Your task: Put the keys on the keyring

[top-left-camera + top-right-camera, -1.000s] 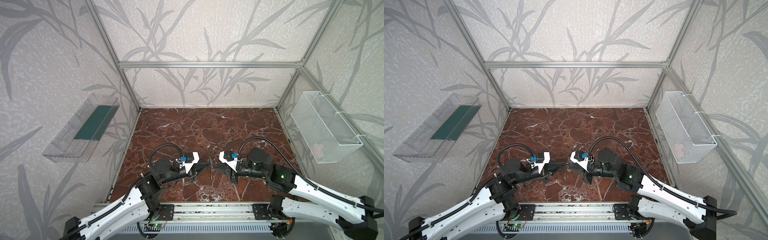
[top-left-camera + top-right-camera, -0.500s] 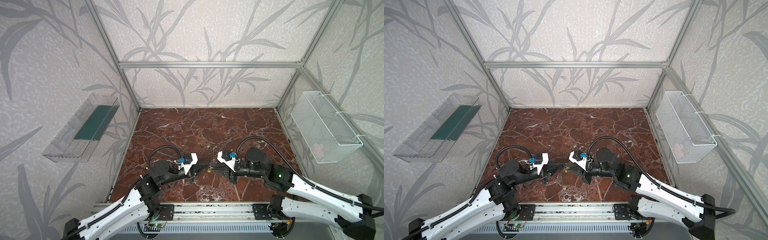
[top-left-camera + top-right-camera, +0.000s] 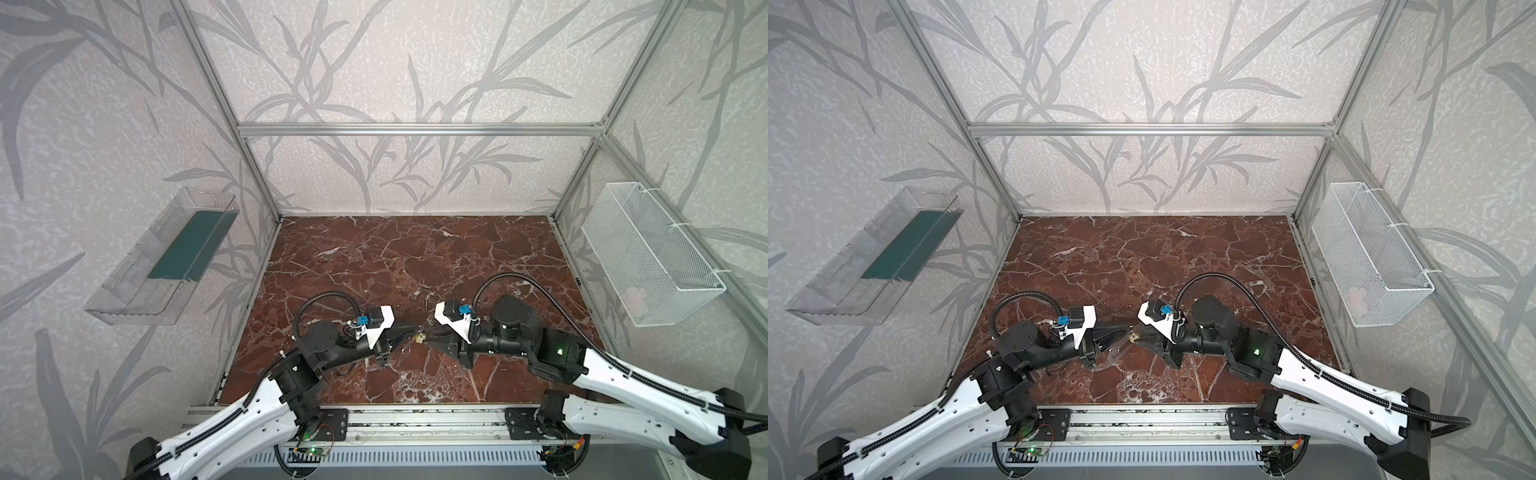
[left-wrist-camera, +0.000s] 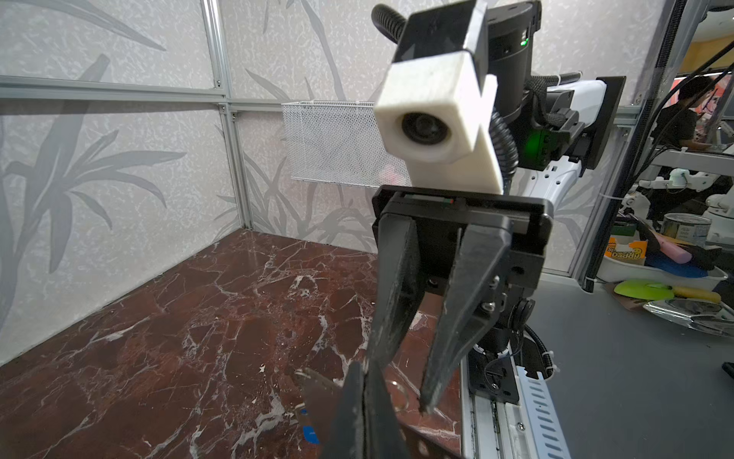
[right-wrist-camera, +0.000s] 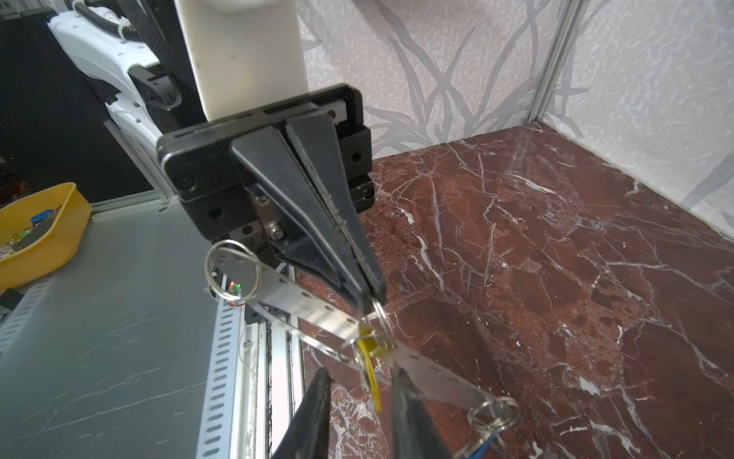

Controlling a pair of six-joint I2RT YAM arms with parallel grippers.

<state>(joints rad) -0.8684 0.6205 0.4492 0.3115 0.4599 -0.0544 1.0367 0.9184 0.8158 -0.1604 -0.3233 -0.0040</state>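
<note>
My left gripper (image 3: 411, 332) is shut on a small ring of the keyring (image 5: 302, 306), a flat metal plate with a row of small holes that hangs slanted above the marble floor. The yellow key (image 5: 371, 363) dangles from a ring at the plate's middle. My right gripper (image 5: 361, 373) stands open with that key between its fingers (image 5: 413, 417), not pinched. A blue key (image 5: 482, 441) hangs from a ring at the plate's far end. In the left wrist view the shut left gripper (image 4: 365, 397) hides part of the plate (image 4: 317, 393).
A white wire basket (image 3: 648, 257) hangs on the right wall and a clear bin (image 3: 166, 257) on the left wall. The aluminium rail (image 3: 415, 419) runs along the front edge just below both grippers. A yellow bowl (image 5: 39, 230) sits outside the cell.
My right gripper's jaws have parted and let go of the yellow key. The left gripper stays shut, and both arms have hardly shifted.
</note>
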